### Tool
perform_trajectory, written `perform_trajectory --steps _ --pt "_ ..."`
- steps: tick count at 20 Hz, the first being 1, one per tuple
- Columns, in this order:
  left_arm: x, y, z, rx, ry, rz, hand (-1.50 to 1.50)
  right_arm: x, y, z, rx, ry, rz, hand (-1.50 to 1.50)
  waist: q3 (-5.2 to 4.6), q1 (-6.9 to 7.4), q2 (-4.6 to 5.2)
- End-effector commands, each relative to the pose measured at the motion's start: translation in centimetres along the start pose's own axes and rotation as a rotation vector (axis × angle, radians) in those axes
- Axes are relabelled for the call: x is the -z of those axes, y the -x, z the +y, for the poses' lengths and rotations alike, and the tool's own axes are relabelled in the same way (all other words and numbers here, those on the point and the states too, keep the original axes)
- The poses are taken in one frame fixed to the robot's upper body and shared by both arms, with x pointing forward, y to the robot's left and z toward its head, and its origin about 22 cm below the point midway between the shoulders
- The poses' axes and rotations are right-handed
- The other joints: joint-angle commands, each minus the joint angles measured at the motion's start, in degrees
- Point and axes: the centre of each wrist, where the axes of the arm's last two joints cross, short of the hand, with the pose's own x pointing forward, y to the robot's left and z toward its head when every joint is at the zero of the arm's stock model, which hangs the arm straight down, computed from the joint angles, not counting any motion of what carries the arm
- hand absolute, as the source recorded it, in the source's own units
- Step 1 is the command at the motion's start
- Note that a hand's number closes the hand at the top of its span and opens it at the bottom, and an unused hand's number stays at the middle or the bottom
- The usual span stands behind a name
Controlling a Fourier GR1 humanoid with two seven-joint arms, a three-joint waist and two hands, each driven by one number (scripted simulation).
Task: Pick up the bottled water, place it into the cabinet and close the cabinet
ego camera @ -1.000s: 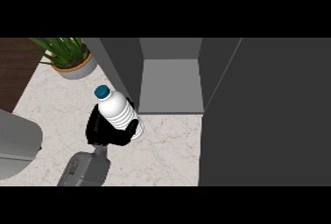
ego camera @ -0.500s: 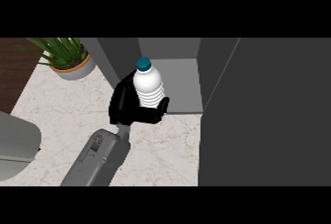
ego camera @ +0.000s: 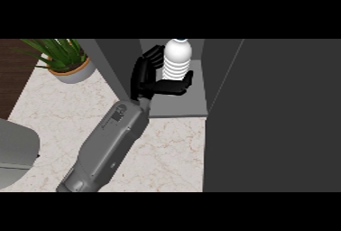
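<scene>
the left hand is reaching in from the counter's near left side and is wrapping its curled fingers and thumb round the lower body of the bottled water, which is standing upright inside the open cabinet along the counter's far edge, its cap pointing toward the back. whether its base is touching the cabinet floor is hidden by the hand, so the placing step is looking nearly done but not yet finished. to do it well, the hand is needing to lower the bottle straight until it is resting flat, then loosen the fingers without tipping it and draw back toward the counter's near edge along the line of the forearm, clearing the cabinet's left wall. the bottle is tall and narrow, so a sideways brush from the thumb is likely to topple it. the dark door is standing open at the counter's right side, waiting to be swung shut. the right hand is not showing. a potted plant is sitting at the far left corner, well apart.
</scene>
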Motion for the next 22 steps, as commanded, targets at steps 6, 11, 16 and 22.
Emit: perform_trajectory --steps 6,11,16,22 --pt "4.4 0.0 0.8 0.147 -0.090 0.012 1.50 0.7 0.2 0.4 0.022 -0.009 0.006 -1.50 -0.01 -0.57 0.32" --pt "4.9 0.8 0.4 0.263 -0.118 0.017 1.50 0.4 0.6 -0.7 0.013 0.001 -0.001 -1.50 0.02 -1.30 0.63" --pt "5.6 0.5 0.0 0.291 -0.161 0.009 1.50 0.5 1.1 0.6 0.025 -0.024 0.010 -1.50 -0.01 -1.97 0.91" --pt "4.6 2.7 2.2 0.475 -0.211 -0.011 1.50 0.8 1.7 0.4 0.016 -0.044 0.023 -1.50 0.00 -2.10 1.11"
